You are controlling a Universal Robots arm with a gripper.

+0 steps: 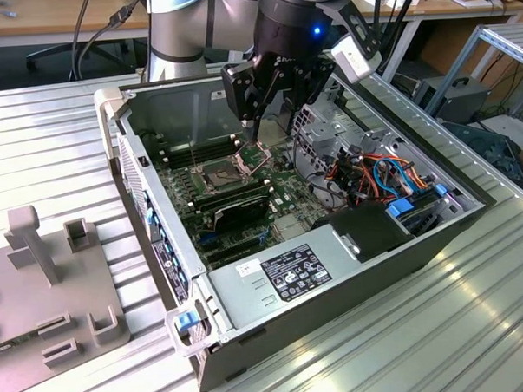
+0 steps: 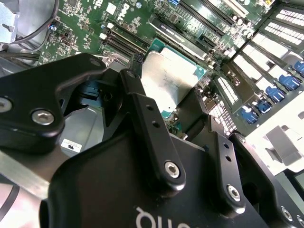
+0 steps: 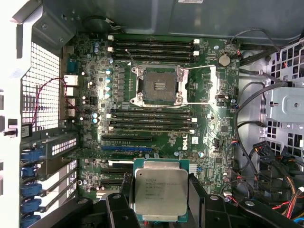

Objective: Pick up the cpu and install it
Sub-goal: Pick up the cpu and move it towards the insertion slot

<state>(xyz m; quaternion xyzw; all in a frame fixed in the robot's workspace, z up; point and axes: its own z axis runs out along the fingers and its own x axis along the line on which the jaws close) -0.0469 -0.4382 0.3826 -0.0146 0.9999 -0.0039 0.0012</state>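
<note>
Hovering above the open computer case [image 1: 382,282], the gripper [image 3: 160,197] clamps the cpu [image 3: 159,185] by opposite edges, level, probably so it seats flat. The socket [image 3: 159,85] waits well apart on the board, its frame raised.

The gripper [image 3: 160,205] grips the cpu [image 3: 160,190] between its two black jaws, one pressed to each of two opposite edges. The cpu's dull silver top faces the camera, with a green rim showing around it. Beyond it, the green motherboard [image 3: 213,133] lies inside the computer case [image 3: 47,28]. The dark square socket [image 3: 158,85] lies bare within its metal frame, well apart from the cpu, with black memory slots [image 3: 152,118] between them. A coin battery [image 3: 224,60] sits near the socket, and cables [image 3: 251,104] run beside the motherboard.
</note>
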